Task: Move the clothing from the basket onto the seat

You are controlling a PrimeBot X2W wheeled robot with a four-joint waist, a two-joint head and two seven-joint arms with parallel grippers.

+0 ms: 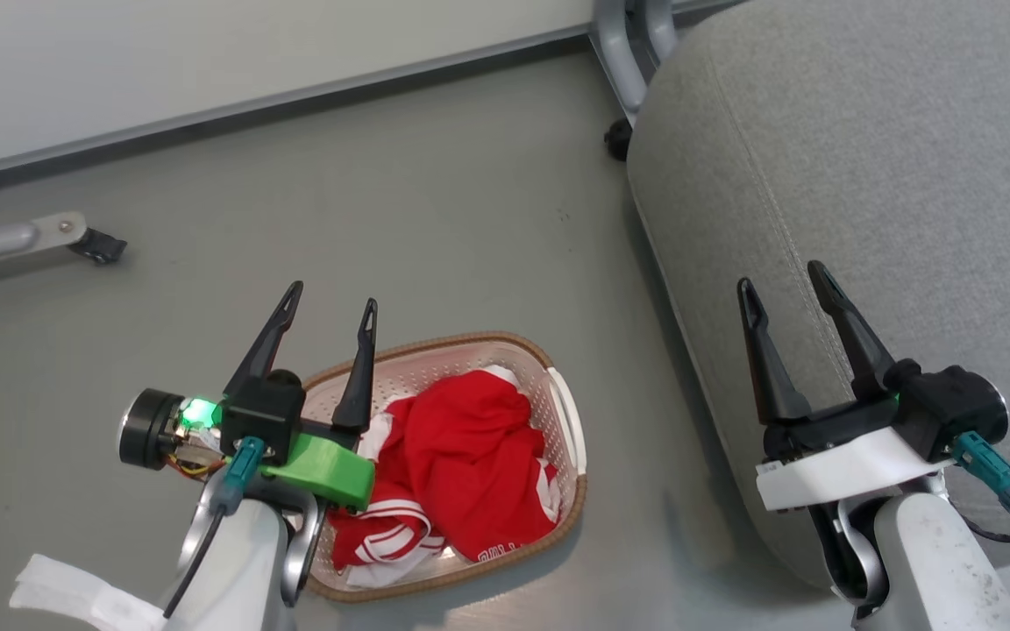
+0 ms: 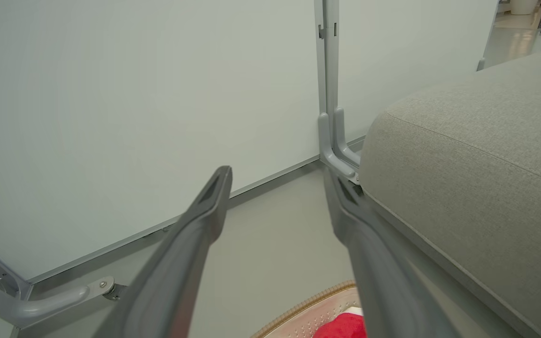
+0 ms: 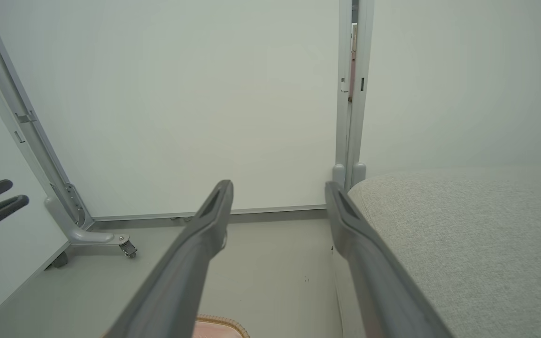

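Grey floor [image 1: 435,202], seen from above. At lower left the left gripper [image 1: 332,296] hangs over the basket [image 1: 470,337], fingers spread wide and empty. At lower right the right gripper [image 1: 780,276] (just as wide, also empty) hangs over the seat [image 1: 891,175]. The clothing [image 1: 461,456] lies heaped in the basket, bottom centre. A pale wall [image 1: 207,53] crosses the top left.
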